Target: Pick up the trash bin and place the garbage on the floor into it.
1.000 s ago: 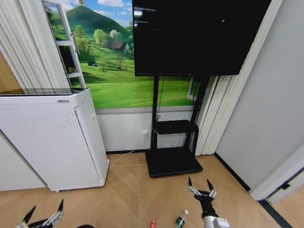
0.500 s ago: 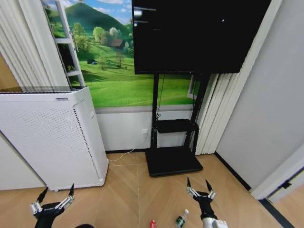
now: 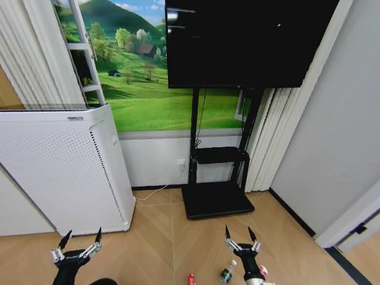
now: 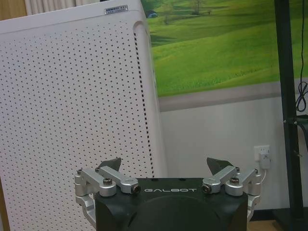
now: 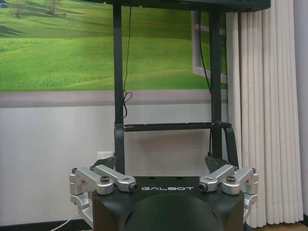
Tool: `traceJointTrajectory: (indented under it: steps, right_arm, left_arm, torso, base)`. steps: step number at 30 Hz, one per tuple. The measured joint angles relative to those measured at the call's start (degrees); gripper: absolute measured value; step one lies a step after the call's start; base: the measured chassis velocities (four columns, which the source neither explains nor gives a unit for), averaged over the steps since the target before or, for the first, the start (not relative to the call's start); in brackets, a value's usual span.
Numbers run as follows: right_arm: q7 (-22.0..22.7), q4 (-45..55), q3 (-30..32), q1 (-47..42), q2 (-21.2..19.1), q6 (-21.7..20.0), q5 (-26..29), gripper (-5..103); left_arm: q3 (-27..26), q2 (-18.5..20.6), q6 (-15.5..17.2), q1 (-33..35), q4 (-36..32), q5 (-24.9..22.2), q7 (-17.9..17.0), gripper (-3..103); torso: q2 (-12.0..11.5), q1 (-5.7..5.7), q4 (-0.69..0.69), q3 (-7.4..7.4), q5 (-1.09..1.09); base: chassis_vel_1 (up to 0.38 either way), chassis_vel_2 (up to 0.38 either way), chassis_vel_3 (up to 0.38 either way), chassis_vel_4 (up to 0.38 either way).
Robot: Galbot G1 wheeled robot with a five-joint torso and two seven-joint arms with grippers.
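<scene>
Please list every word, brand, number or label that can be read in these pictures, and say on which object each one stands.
"GALBOT": on the black body of the left gripper, left wrist view.
"GALBOT": on the black body of the right gripper, right wrist view.
Small label plate at the top of the white perforated cabinet: too small to read.
Green label on the small bottle on the floor: too small to read.

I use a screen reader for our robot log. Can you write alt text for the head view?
Both grippers, left and right, are raised open over the wood floor. A small bottle and a red wrapper lie beside the right one. Behind stand a white perforated cabinet and a TV on a black stand.
</scene>
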Motion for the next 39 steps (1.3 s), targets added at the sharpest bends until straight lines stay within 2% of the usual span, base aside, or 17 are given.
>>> traceJointTrajectory:
  steps: [5,11,15,18,20,26,28,35,39]
  right_arm:
    - [0.0,-0.3,0.2,0.4,-0.9,0.0,0.7,100]
    - [1.5,1.2,1.3,1.6,-1.8,-0.9,3.3,100]
    - [2.6,1.8,1.9,2.2,-1.8,-1.5,4.4,100]
    - [4.2,1.4,2.3,3.2,-1.8,-2.2,4.4,100]
    - [5.1,3.7,2.9,2.7,-1.3,-4.1,4.8,100]
    - [5.5,5.7,4.9,-0.2,-0.3,-4.9,3.6,100]
    - [7.3,7.0,5.3,-1.8,0.4,-5.1,2.7,100]
    - [9.3,6.8,4.2,-0.9,1.3,-6.0,2.1,100]
    - [9.4,6.5,3.6,-0.4,1.2,-6.4,2.0,100]
  left_arm:
    - [0.2,-0.1,0.6,-0.1,-0.5,0.3,0.0,100]
    - [-1.7,1.9,3.5,0.1,-2.2,-2.6,-0.1,100]
    - [-2.1,2.5,3.8,0.4,-1.9,-3.3,-0.2,100]
    - [-1.5,3.0,3.9,0.0,-0.2,-3.4,-0.2,99]
    - [-0.5,3.1,4.0,-1.0,1.4,-3.4,-0.2,99]
    - [2.6,3.2,4.6,-4.3,5.4,-3.4,-0.3,99]
    - [4.5,3.5,4.9,-6.6,7.3,-2.9,-0.6,99]
    - [5.0,3.6,5.9,-5.6,6.0,-2.7,-0.6,99]
    - [4.3,2.8,4.5,-3.9,5.2,-3.0,0.7,99]
  torso:
    - [-1.1,-0.37,0.0,-0.71,0.0]
    - [-2.8,-1.0,0.0,-1.76,0.0]
    - [-3.3,-1.26,0.0,-2.09,0.0]
    - [-4.2,-1.59,0.0,-2.66,0.0]
    - [-4.9,-1.81,0.01,-3.12,0.0]
    - [-6.0,-2.22,0.0,-3.84,-0.01]
    - [-6.8,-2.5,-0.01,-4.34,-0.02]
    - [-8.3,-3.03,0.0,-5.29,0.02]
    - [-9.3,-3.4,0.01,-5.96,0.0]
  base:
    - [0.0,0.0,0.0,0.0]
    - [0.0,0.0,0.0,0.0]
    - [0.0,0.0,0.0,0.0]
    - [0.0,0.0,0.0,0.0]
    - [0.0,0.0,0.0,0.0]
    - [0.0,0.0,0.0,0.0]
    - [0.0,0.0,0.0,0.0]
    - [0.0,0.0,0.0,0.0]
    - [0.0,0.0,0.0,0.0]
